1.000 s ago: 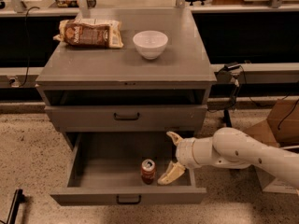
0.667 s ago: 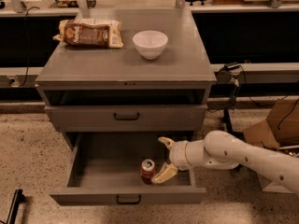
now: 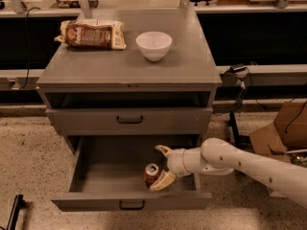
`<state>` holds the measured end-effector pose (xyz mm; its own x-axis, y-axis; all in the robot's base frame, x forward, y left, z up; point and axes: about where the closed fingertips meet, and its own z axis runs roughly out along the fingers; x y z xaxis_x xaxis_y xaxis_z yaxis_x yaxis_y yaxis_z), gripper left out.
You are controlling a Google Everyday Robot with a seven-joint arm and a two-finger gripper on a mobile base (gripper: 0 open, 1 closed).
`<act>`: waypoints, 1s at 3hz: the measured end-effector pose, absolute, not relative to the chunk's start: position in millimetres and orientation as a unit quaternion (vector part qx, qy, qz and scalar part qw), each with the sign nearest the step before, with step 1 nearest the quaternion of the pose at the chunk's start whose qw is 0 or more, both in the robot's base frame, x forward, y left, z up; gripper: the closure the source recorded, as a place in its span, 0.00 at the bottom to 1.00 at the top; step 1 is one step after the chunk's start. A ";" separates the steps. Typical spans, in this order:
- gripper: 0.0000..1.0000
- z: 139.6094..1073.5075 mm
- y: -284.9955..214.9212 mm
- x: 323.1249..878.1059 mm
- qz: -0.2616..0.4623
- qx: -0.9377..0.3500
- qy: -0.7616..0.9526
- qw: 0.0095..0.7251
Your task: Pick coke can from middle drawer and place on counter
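**Gripper spread open beside coke can in the pulled-out middle drawer**

You are looking down at a grey drawer cabinet from the front. Your white arm is stretching in from the lower right, and the gripper is sitting inside the middle drawer, over the right half of the drawer floor. Its two tan fingers are standing wide apart, released and grasping nothing. The upper finger is pointing toward the back of the drawer. The lower finger is lying near the drawer front, just beside the can's right side; you cannot tell whether it is touching.

The coke can is standing upright on the drawer floor, close to the front wall and a little right of centre, with its silver top facing up. It is sitting at the mouth of the spread fingers, not fully between them.

The middle drawer is hanging pulled out, its small black handle showing on the front. Above it, the upper drawer front is sitting closed, and an open slot is showing just under the counter.

On the counter, a white bowl is standing toward the back, right of centre. A brown and white snack bag is lying at the back left, apart from the bowl. A cardboard box is sitting on the speckled floor, right of the cabinet.
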<state>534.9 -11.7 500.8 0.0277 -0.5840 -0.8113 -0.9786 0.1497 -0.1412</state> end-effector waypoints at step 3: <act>0.24 463.6 16.8 543.5 0.299 -0.594 0.629 0.402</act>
<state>543.5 16.8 463.6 0.0295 -0.5074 -0.8612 -0.9881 0.1154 -0.1018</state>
